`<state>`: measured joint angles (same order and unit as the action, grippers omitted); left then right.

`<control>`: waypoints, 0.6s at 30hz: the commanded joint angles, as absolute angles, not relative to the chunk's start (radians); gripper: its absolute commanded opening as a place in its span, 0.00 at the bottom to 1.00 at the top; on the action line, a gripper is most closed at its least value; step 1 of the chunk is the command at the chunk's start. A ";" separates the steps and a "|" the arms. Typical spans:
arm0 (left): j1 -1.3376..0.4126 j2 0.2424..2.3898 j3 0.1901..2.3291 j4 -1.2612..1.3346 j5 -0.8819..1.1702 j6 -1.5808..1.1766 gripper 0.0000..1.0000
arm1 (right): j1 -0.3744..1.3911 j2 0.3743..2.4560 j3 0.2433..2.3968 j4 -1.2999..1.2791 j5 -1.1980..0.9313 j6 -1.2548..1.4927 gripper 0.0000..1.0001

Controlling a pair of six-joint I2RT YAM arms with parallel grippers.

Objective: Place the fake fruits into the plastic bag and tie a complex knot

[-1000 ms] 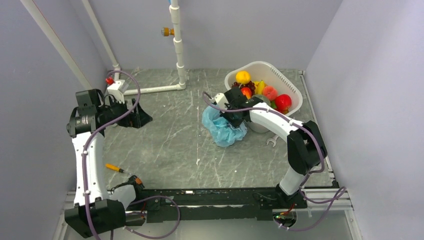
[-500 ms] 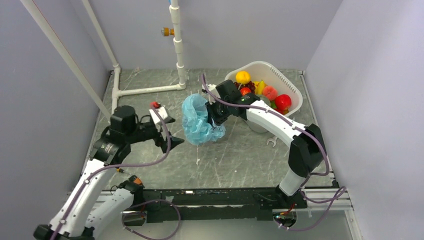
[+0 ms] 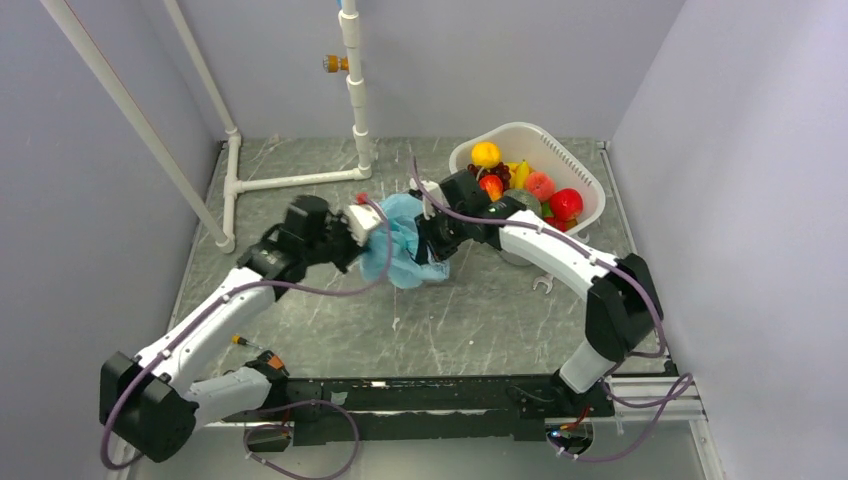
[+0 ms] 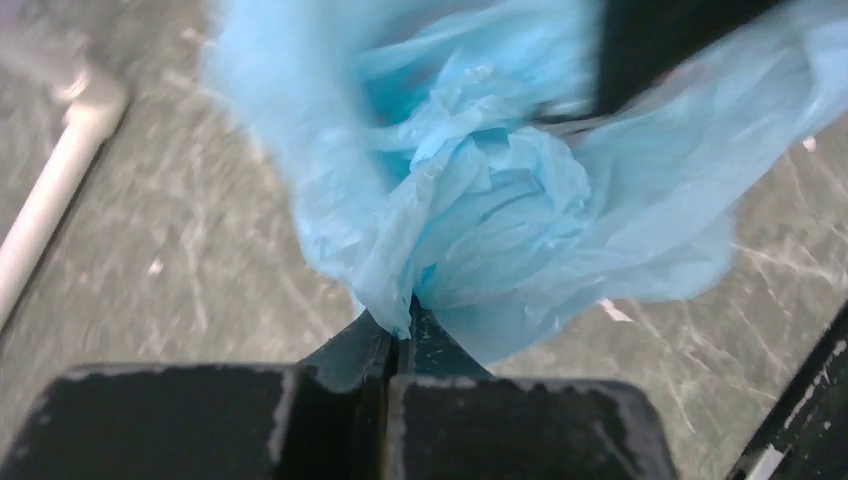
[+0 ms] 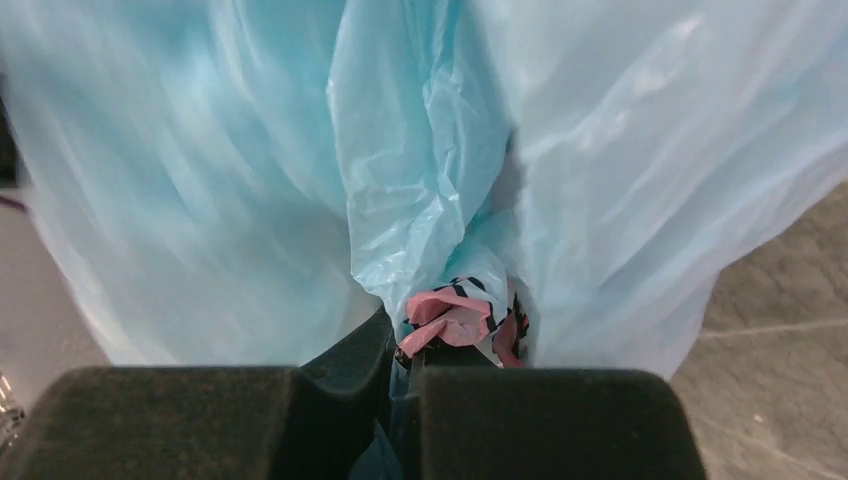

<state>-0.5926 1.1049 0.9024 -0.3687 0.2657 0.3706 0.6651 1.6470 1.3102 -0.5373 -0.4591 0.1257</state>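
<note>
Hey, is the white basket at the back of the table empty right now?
No, the white basket holds a pile of fake fruits, including a yellow one and red ones.

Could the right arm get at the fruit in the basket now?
Probably not yet: the fruit lies close by in the open basket, but that arm's jaws are clamped on the bag.

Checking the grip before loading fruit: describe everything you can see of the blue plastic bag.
The plastic bag is thin, crinkled, translucent light-blue film, bunched up, no knot visible, held between both arms over the table. The left gripper is shut on one fold; the right gripper is shut on another, by a pink patch with dark marks. No fruit shows inside it.
</note>
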 commanded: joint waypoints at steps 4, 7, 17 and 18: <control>-0.137 0.812 0.817 -0.509 0.639 0.423 0.00 | 0.528 1.484 1.116 -0.525 -0.499 -0.048 0.00; -0.057 0.689 0.725 -0.546 0.684 0.525 0.00 | 0.476 1.458 1.084 -0.532 -0.526 -0.082 0.00; -0.051 0.807 0.878 -0.602 0.943 0.444 0.00 | 0.484 1.340 1.168 -0.484 -0.621 -0.134 0.99; -0.051 0.815 0.891 -0.603 0.961 0.438 0.00 | 0.486 1.318 1.178 -0.467 -0.624 -0.145 1.00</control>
